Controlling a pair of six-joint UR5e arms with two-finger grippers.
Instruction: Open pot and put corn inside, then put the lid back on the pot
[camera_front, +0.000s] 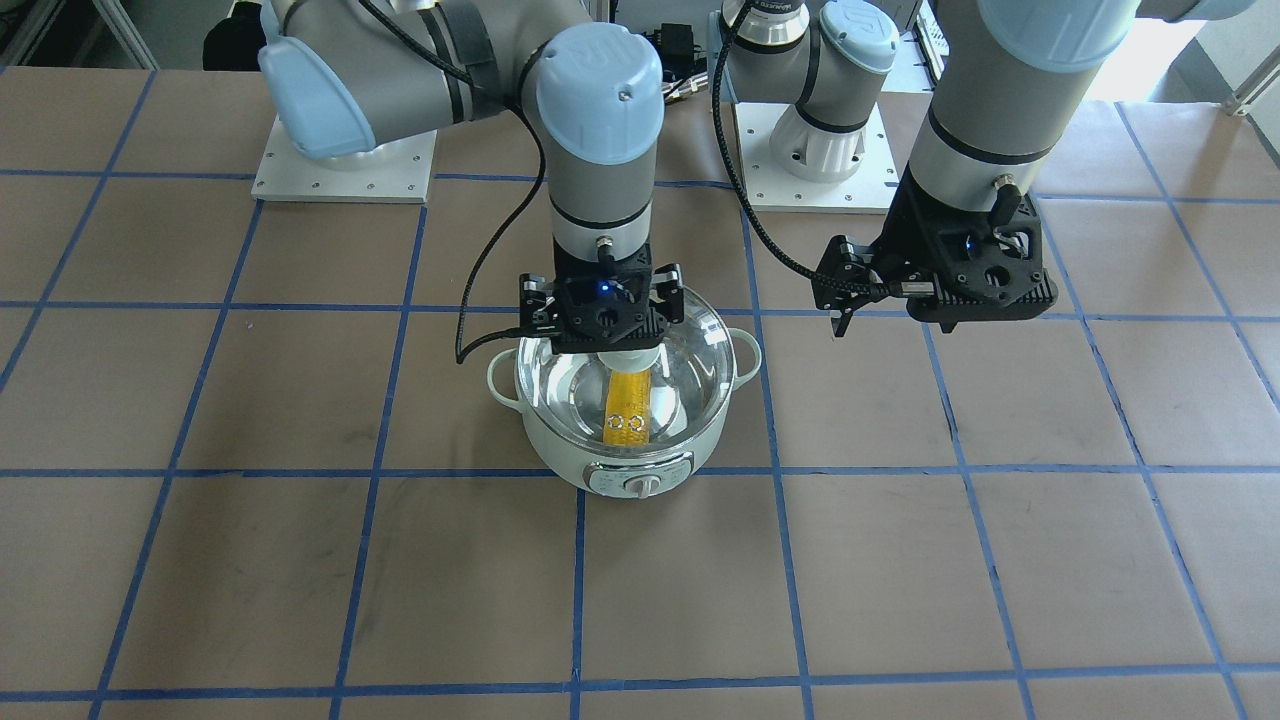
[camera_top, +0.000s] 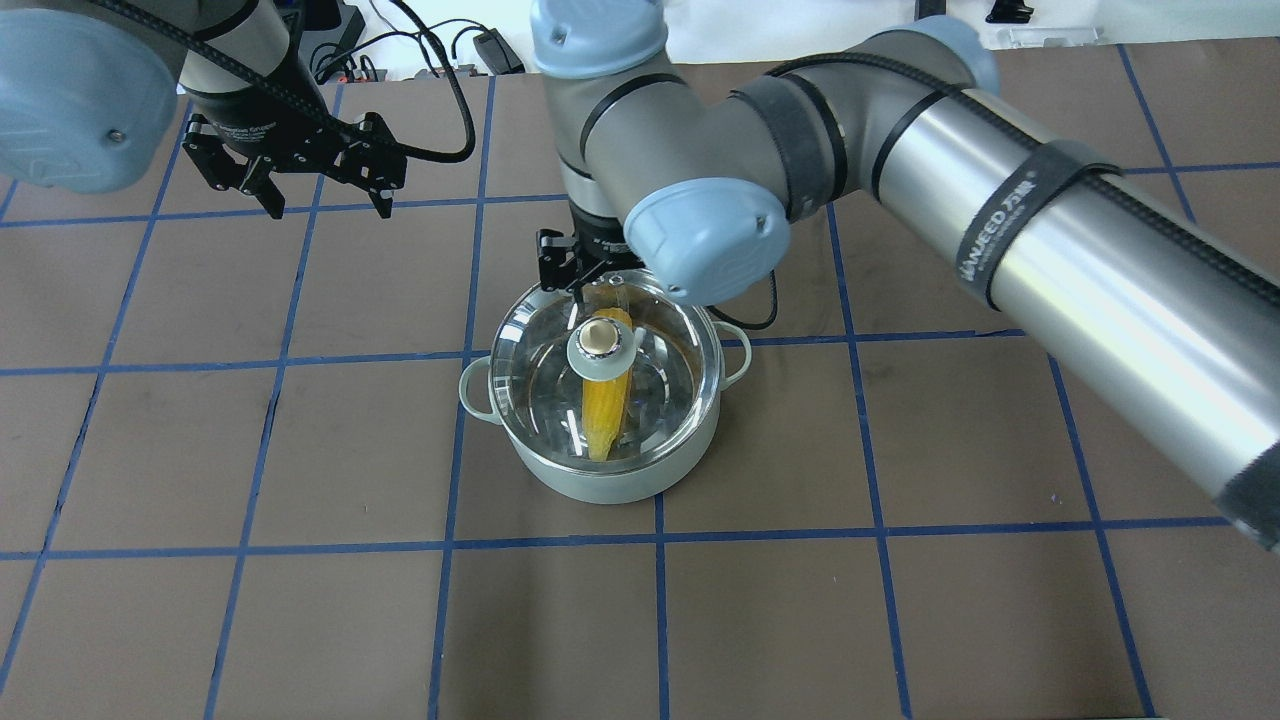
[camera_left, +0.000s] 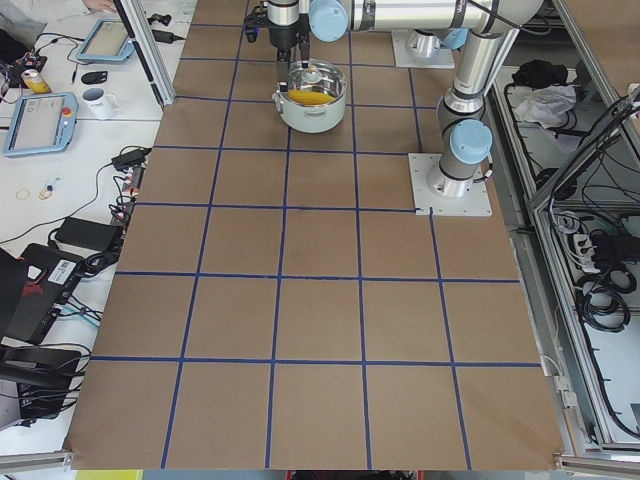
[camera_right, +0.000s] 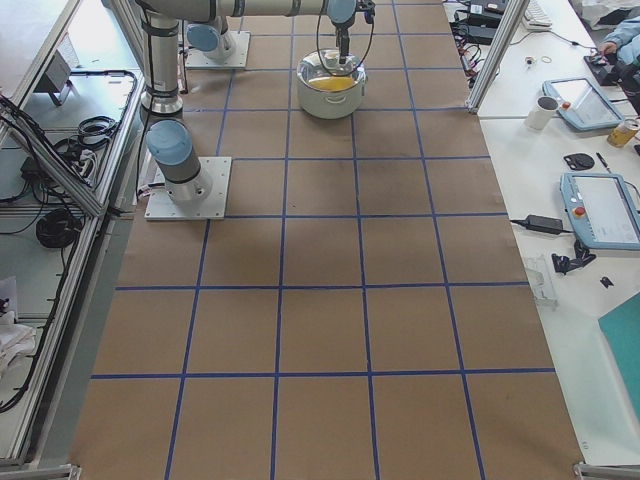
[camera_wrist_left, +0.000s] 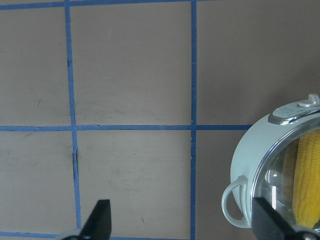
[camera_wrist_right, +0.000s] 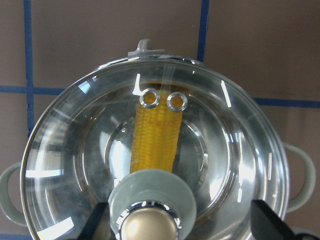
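The pale mint-green pot (camera_front: 620, 462) stands mid-table with the yellow corn (camera_front: 628, 405) lying inside it. The clear glass lid (camera_front: 690, 370) sits on the pot's rim. In the right wrist view the corn (camera_wrist_right: 155, 140) shows through the lid (camera_wrist_right: 240, 150). My right gripper (camera_wrist_right: 182, 225) is directly above the lid's knob (camera_wrist_right: 150, 222). Its jaws are wide apart on either side of the knob and do not touch it. My left gripper (camera_top: 325, 200) is open and empty, raised over bare table beside the pot (camera_wrist_left: 245, 165).
The table is brown with a grid of blue tape lines (camera_top: 450, 545). Both arm bases (camera_front: 345, 165) are bolted at the robot's edge. Side benches hold tablets and cables (camera_left: 40, 120) beyond the table.
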